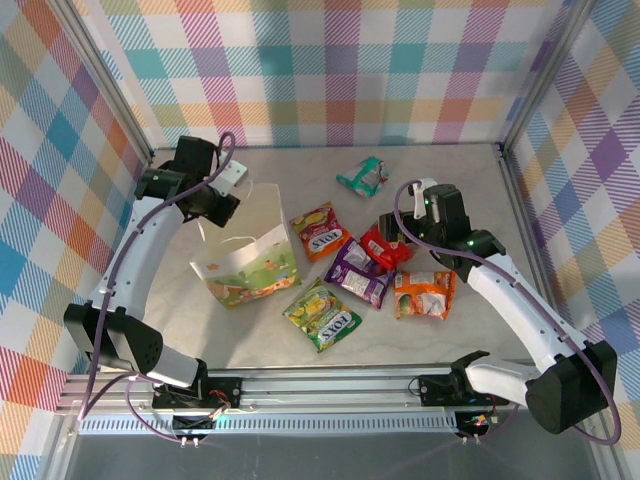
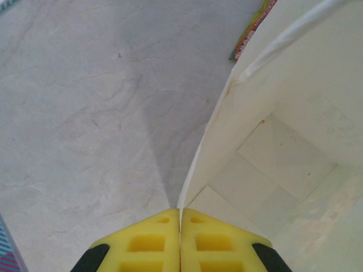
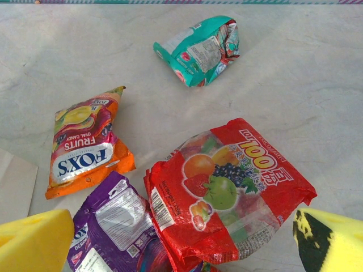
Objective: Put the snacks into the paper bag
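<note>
The white paper bag (image 1: 246,266) with its cartoon print stands left of centre, its mouth toward my left gripper (image 1: 214,203). That gripper (image 2: 180,211) is shut on the bag's rim (image 2: 211,131), the thin paper wall pinched between the yellow pads. Several snacks lie to the right: an orange FOX'S packet (image 1: 320,231), a purple one (image 1: 357,273), a red one (image 1: 386,246), a second orange (image 1: 424,294), a green-yellow (image 1: 322,314) and a teal one (image 1: 364,176). My right gripper (image 3: 181,249) hangs open well above the red packet (image 3: 227,187).
Plaid walls with metal corner posts (image 1: 512,140) close off the back and both sides. An aluminium rail (image 1: 330,385) runs along the near edge. Bare marble-look tabletop (image 2: 85,113) stretches to the left of the bag.
</note>
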Robot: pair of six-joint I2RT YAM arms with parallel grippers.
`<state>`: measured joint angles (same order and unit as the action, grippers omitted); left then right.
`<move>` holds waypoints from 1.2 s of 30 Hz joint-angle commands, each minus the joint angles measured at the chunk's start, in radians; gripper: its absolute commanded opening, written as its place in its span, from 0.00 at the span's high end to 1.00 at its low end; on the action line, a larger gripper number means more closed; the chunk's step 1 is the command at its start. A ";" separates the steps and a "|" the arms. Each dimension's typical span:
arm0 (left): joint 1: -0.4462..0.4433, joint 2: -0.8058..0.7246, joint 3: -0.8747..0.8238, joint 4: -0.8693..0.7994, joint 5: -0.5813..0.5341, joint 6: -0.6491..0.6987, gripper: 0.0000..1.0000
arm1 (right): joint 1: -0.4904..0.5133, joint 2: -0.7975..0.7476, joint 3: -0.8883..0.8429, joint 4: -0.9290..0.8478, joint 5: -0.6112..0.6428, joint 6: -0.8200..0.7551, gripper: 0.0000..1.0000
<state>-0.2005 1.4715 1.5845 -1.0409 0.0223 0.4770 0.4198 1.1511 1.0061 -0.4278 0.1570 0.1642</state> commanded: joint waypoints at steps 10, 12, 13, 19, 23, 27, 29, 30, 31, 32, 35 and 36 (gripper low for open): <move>0.069 0.037 0.100 -0.077 0.062 -0.169 1.00 | 0.008 0.002 0.025 0.011 -0.005 -0.028 0.01; 0.083 0.045 0.117 -0.092 0.083 -0.189 1.00 | 0.008 0.002 0.025 0.011 -0.007 -0.031 0.01; 0.088 0.049 0.124 -0.099 0.091 -0.201 1.00 | 0.008 0.002 0.026 0.011 -0.006 -0.033 0.01; 0.117 0.077 0.158 -0.143 0.088 -0.299 1.00 | 0.008 0.007 0.029 0.014 -0.009 -0.038 0.01; 0.130 0.099 0.167 -0.177 0.091 -0.360 1.00 | 0.008 0.019 0.044 0.010 -0.016 -0.042 0.01; 0.136 0.105 0.167 -0.195 0.112 -0.407 1.00 | 0.008 0.019 0.043 0.014 -0.021 -0.039 0.01; 0.138 0.101 0.160 -0.195 0.114 -0.423 1.00 | 0.009 0.018 0.039 0.013 -0.023 -0.036 0.01; 0.138 0.097 0.152 -0.193 0.114 -0.431 1.00 | 0.008 0.016 0.036 0.013 -0.023 -0.036 0.01; 0.139 0.093 0.145 -0.190 0.114 -0.437 1.00 | 0.009 0.015 0.034 0.014 -0.023 -0.036 0.01; 0.139 0.085 0.135 -0.187 0.110 -0.444 1.00 | 0.010 0.012 0.031 0.013 -0.023 -0.038 0.01; 0.139 0.062 0.110 -0.179 0.081 -0.472 1.00 | 0.009 0.009 0.028 0.009 -0.023 -0.041 0.01; 0.139 0.054 0.102 -0.178 0.070 -0.483 1.00 | 0.010 0.009 0.028 0.008 -0.023 -0.044 0.01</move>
<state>-0.0746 1.5635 1.7100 -1.1763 0.1101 0.0471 0.4206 1.1683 1.0203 -0.4278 0.1455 0.1413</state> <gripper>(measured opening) 0.059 0.991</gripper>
